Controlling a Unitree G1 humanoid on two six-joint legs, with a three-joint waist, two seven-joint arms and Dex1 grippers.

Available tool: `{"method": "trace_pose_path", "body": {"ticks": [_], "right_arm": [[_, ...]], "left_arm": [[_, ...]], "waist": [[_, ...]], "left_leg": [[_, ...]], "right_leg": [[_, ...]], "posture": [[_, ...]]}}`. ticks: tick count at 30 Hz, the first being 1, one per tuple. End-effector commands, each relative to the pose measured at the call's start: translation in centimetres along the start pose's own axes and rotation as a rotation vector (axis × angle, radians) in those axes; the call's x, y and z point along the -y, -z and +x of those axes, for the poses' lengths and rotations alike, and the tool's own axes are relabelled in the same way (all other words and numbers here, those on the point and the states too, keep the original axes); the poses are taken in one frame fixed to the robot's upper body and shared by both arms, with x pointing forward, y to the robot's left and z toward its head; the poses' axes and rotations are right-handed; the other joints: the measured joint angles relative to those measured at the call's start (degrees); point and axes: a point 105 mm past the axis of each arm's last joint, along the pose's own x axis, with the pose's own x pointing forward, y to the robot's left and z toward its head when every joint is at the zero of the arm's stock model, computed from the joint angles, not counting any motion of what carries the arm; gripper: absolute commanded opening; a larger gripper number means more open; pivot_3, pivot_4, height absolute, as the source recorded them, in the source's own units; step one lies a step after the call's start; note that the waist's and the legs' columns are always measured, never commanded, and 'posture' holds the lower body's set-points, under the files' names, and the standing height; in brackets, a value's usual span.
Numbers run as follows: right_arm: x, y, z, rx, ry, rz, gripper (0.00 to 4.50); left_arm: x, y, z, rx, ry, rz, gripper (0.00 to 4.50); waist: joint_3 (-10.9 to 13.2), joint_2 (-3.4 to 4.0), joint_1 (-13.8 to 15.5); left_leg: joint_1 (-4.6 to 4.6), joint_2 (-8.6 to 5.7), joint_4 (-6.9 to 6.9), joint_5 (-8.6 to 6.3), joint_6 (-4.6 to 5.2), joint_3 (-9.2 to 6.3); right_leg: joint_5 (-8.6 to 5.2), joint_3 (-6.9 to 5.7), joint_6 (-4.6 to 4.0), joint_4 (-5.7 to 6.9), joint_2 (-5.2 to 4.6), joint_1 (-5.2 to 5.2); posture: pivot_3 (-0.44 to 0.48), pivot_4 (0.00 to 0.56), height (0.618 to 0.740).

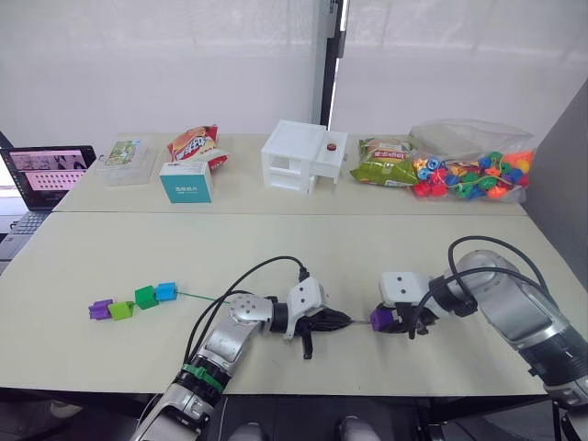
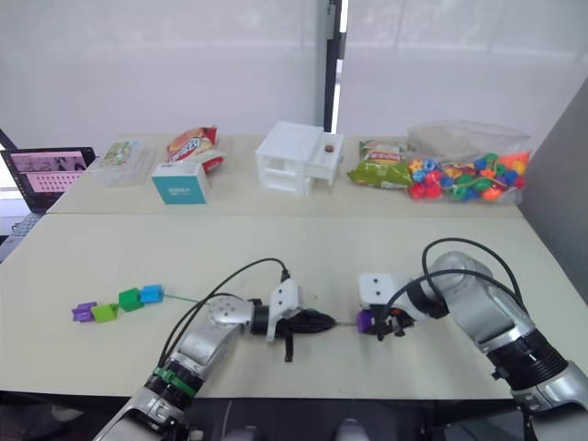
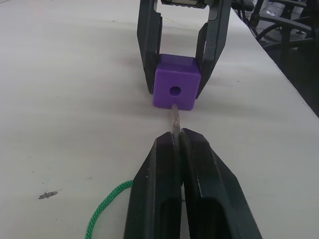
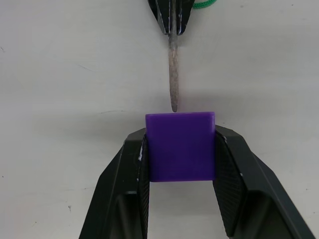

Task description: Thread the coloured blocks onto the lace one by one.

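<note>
Pale tabletop (image 1: 303, 253) ran out in front of you, with a laptop (image 1: 46, 175), snack packets, a white box and a bag of bright beads (image 1: 473, 175) along its far half. Near your left, four coloured blocks (image 1: 133, 300) already sat in a row on the lace (image 1: 197, 296): purple, lime, green, blue.

Your left gripper (image 3: 178, 144) had its fingers pressed together on the stiff greyish tip (image 3: 175, 117) of the lace, the green cord trailing behind. Your right gripper (image 4: 180, 149) was clamped on the last purple block (image 4: 181, 145), holding it low over the table by two opposite sides.

What mattered was the line-up. The tip pointed straight at the block's near face, its end just short of touching. From the left wrist, the hole (image 3: 175, 91) faced the tip but appeared to sit slightly above its end. You probably needed to raise the tip a touch, or lower the block, before pushing through.
</note>
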Motion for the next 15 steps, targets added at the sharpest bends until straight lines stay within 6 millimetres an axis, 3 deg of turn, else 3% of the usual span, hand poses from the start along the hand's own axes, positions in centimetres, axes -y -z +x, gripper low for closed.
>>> {"method": "trace_pose_path", "body": {"ticks": [1, 15], "right_arm": [[0.09, 0.24, 0.12, -0.009, 0.008, 0.005, 1.17], [-0.18, -0.18, 0.44, 0.017, 0.012, 0.011, 1.17]], "left_arm": [[-0.24, -1.17, -0.22, 0.046, -0.009, 0.013, 0.0], [0.32, -1.51, 0.27, 0.05, 0.02, 0.027, 0.0]], "waist": [[0.0, 0.0, -0.01], [0.0, 0.0, -0.08]], "left_leg": [[0.0, 0.0, 0.0, 0.0, 0.0, 0.0], [0.01, 0.01, -0.01, 0.0, 0.0, -0.01]], "right_leg": [[0.0, 0.0, 0.0, 0.0, 0.0, 0.0], [0.0, 0.0, 0.0, 0.0, 0.01, 0.0]], "posture": [[0.0, 0.15, 0.74], [0.0, 0.15, 0.74]]}}
